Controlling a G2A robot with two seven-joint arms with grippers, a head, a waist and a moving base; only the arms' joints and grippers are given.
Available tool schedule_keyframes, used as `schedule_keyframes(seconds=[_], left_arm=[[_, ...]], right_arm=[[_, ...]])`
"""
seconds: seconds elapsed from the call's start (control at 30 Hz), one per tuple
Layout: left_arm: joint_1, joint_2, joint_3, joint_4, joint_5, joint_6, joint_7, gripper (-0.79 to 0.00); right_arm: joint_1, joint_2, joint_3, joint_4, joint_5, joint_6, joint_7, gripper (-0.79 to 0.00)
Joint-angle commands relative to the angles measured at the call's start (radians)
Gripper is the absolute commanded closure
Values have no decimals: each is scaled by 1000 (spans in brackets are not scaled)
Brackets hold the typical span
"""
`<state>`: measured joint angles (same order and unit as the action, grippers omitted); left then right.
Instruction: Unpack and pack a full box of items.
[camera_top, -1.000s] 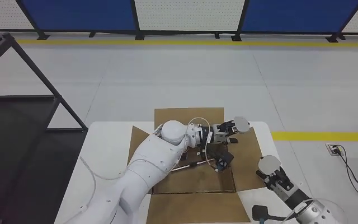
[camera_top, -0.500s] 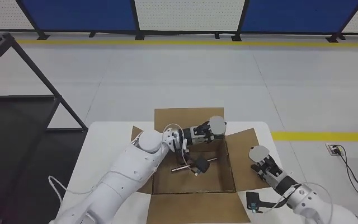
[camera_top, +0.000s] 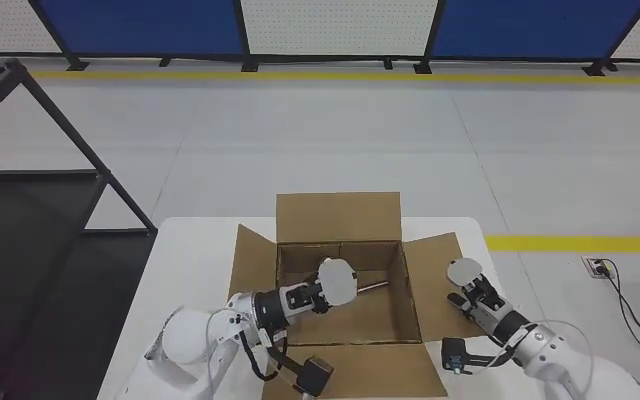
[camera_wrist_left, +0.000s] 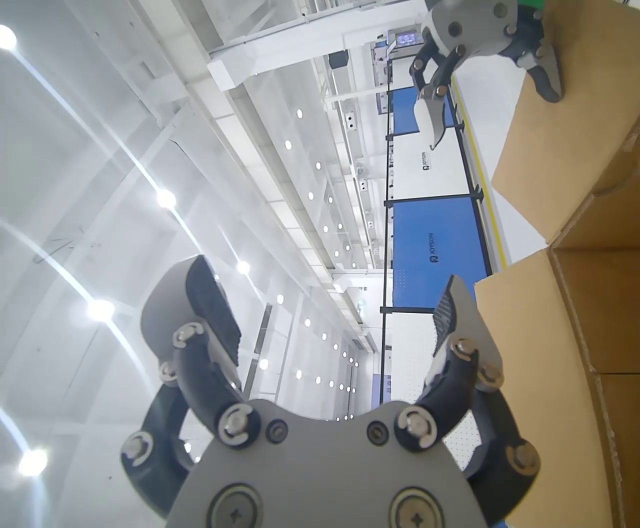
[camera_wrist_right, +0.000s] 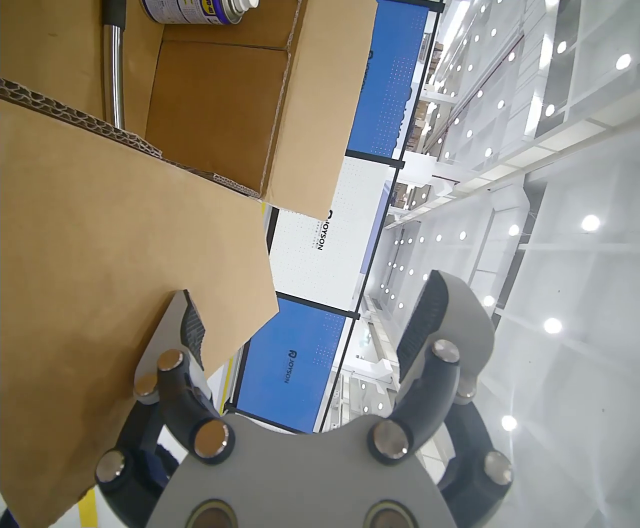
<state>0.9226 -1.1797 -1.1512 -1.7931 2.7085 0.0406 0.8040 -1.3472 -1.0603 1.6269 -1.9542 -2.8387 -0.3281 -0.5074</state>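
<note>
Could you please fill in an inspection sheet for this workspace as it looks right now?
Surface: white table, carrying the box.
Job's things: cardboard box open, flaps out; metal rod and spray can inside.
Clutter: nothing seen.
Grippers: left gripper open, empty, over the box opening; right gripper open, empty, by the box's right flap.
Cables: floor socket with cable beyond the table.
Surroundings: partitions, blue and white; yellow floor line; black rack.

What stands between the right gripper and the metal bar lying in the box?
An opened side flap of the box. It rises right beside one finger of the right gripper, and the metal bar lies beyond it, inside the box near a spray can. The gripper is open and holds nothing.
</note>
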Motion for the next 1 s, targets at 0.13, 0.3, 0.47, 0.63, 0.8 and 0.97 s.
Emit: schedule_keyframes(seconds=[0.13,0.3,0.47,0.63,0.8,0.97], left_arm=[[-2,0,2,3,0,2,0,-785],[-2,0,2,3,0,2,0,-785],[48,-2,-70,-40,-120,108,-115,-785],[131,4,-169,-89,-184,216,-191,-785],[225,8,-274,-153,-274,325,-236,-785],[295,9,-361,-183,-357,409,-266,-785]], right_arm=[[6,2,-13,-11,1,3,0,-785],[6,2,-13,-11,1,3,0,-785],[5,2,-21,3,6,-10,25,-785],[42,4,-32,72,52,-45,12,-785],[65,7,-54,122,60,-55,-11,-785],[79,8,-55,147,116,-28,-20,-785]])
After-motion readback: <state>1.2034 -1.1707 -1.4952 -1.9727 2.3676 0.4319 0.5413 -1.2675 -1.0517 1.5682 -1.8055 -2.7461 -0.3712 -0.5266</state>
